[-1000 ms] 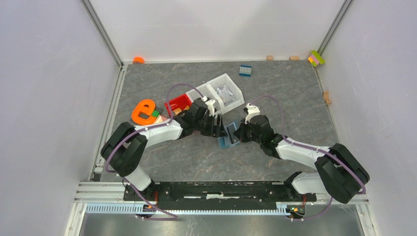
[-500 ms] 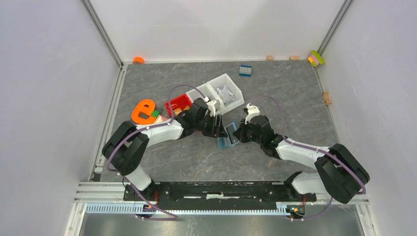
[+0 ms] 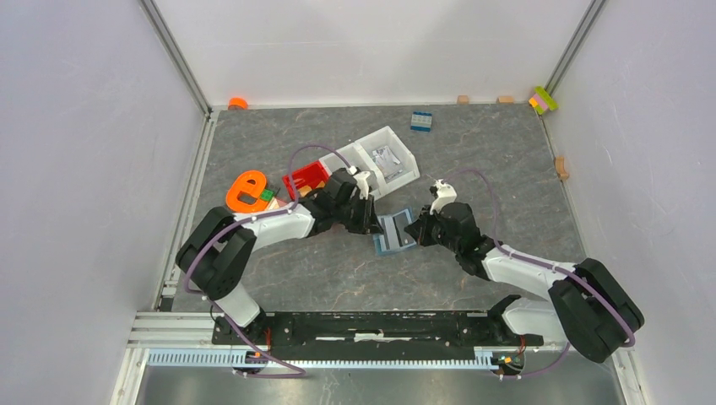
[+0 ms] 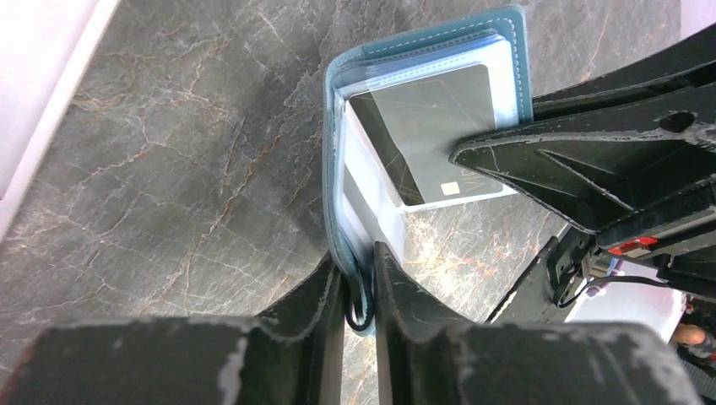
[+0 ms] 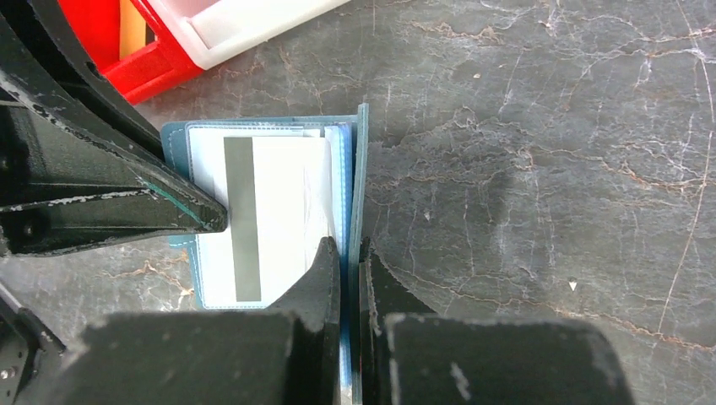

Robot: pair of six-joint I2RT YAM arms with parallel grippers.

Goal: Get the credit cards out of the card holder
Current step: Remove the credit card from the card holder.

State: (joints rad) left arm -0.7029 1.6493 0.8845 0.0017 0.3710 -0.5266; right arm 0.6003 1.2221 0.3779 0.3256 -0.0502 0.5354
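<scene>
**A:** Starting nearest the arms, what has each one got?

**B:** The left end effector (image 4: 356,257) is pressed together on the teal cover of the card holder (image 3: 394,233), at the holder's 9 o'clock in the overhead view. The right end effector (image 5: 348,249) is nipped shut on the opposite flap, at 3 o'clock. The holder is spread open between them, about mid-table (image 3: 507,169). I cannot tell whether it lies flat or is slightly raised.

**A:** How will it handle?

**B:** Light and floppy, I'd judge. It has a soft cover and clear sleeves that look likely to buckle if pushed. The cards look thin, stiff and slick. One card (image 4: 422,139) shows a chip in the left wrist view, and a striped card (image 5: 253,219) shows in the right wrist view (same card or not, I cannot say).

**A:** Where would you take hold?

**B:** At a card's free edge, where it clears the sleeve mouth. Pinch across its thickness and draw it out along the sleeve while the other arm anchors the cover. A loose pinch would probably slip.

**A:** And farther out?

**B:** A white bin (image 3: 404,152) sits at the holder's 12 o'clock and a red bin (image 3: 297,181) at its 10 o'clock, both close behind the left arm.
</scene>
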